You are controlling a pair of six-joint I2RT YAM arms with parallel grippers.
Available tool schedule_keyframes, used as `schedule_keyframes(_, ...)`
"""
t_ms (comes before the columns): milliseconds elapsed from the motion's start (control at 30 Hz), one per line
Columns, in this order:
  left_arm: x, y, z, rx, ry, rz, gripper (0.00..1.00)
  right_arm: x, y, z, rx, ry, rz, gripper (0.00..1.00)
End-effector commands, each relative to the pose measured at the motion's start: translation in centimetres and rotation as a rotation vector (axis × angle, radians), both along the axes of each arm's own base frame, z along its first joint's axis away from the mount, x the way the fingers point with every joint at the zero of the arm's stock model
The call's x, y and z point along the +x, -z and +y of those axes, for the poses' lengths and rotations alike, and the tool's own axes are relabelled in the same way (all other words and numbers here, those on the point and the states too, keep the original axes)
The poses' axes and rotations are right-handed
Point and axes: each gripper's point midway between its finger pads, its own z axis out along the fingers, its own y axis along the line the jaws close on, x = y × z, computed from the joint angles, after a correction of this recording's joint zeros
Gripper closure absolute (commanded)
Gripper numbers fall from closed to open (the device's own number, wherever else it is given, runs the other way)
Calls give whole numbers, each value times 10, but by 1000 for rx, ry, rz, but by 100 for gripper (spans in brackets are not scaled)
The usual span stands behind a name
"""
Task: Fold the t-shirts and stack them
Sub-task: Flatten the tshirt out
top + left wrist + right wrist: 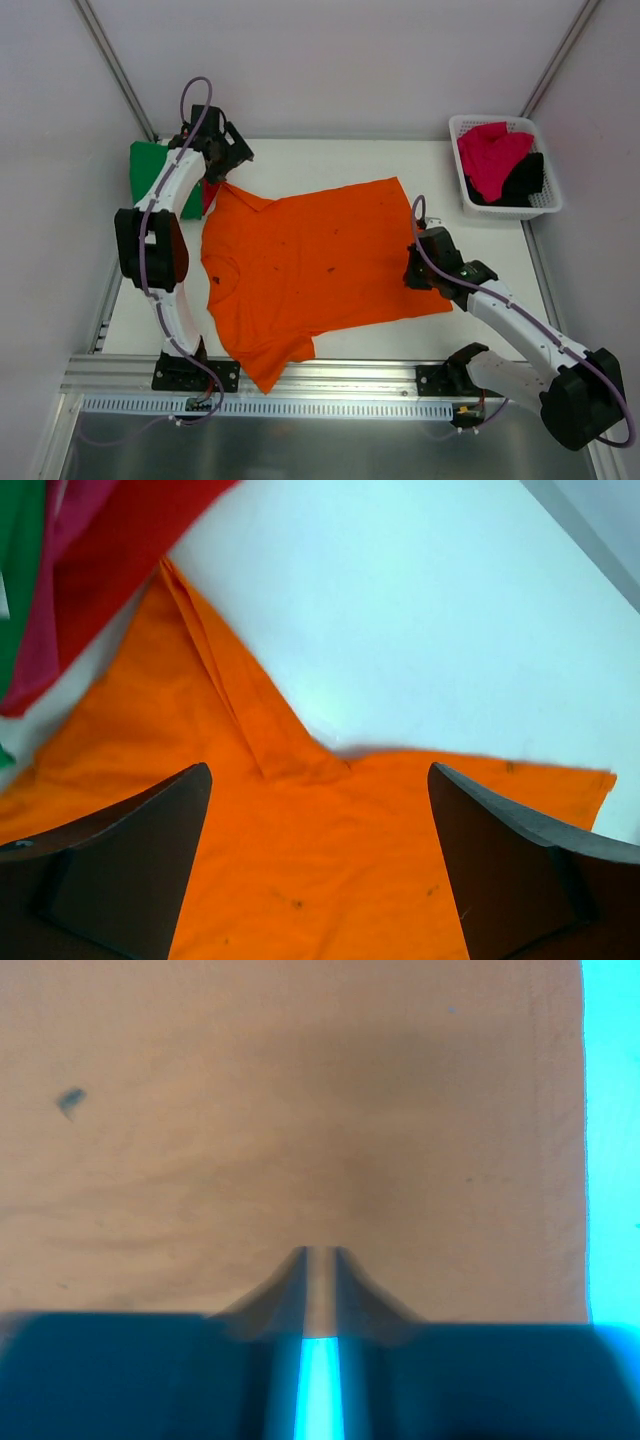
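Observation:
A bright orange t-shirt [320, 260] lies spread flat across the table, one part hanging over the near edge. My left gripper [218, 180] hovers over its far left corner, open, with only orange cloth [320, 880] below the wide-apart fingers [130, 860]. My right gripper [418, 270] sits at the shirt's right edge, almost shut and empty above the orange cloth [320, 1260]. A folded green t-shirt [150, 165] and a red one [209, 196] lie at the far left, beside the left gripper. Red cloth [120, 560] shows in the left wrist view too.
A white lattice basket [470, 125] stands at the far right corner, holding a magenta-pink t-shirt [492, 155] and a black one [525, 180]. Bare white table [420, 610] shows beyond the orange shirt. A metal rail [340, 375] runs along the near edge.

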Motion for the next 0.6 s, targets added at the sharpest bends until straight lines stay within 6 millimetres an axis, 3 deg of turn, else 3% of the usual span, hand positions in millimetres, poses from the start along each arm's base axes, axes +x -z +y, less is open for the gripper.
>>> schedule_keyframes(0, 44, -2, 13, -72, 50, -45, 8, -4, 2, -6, -10, 24, 8, 73)
schedule_keyframes(67, 65, -6, 19, -113, 54, -72, 8, -3, 1, -8, -19, 33, 5, 45)
schedule_keyframes(100, 73, 14, 29, -122, 40, -42, 8, -1, -1, -8, -17, 34, -1, 42)
schedule_keyframes(167, 87, 14, 38, -134, 34, -59, 9, -1, -2, -9, -26, 37, 2, 37)
schedule_keyframes(200, 92, 31, 40, -144, 33, -36, 10, 1, -5, -10, -30, 46, -6, 37)
schedule_keyframes(267, 100, 31, 42, -164, 34, -44, 12, 3, -5, -11, -38, 58, -2, 36)
schedule_keyframes(367, 106, 50, 43, -168, 37, -22, 14, 5, -4, -9, -42, 60, 8, 37)
schedule_keyframes(567, 102, 67, 41, -182, 33, 17, 23, 7, 3, -8, -58, 64, 39, 37)
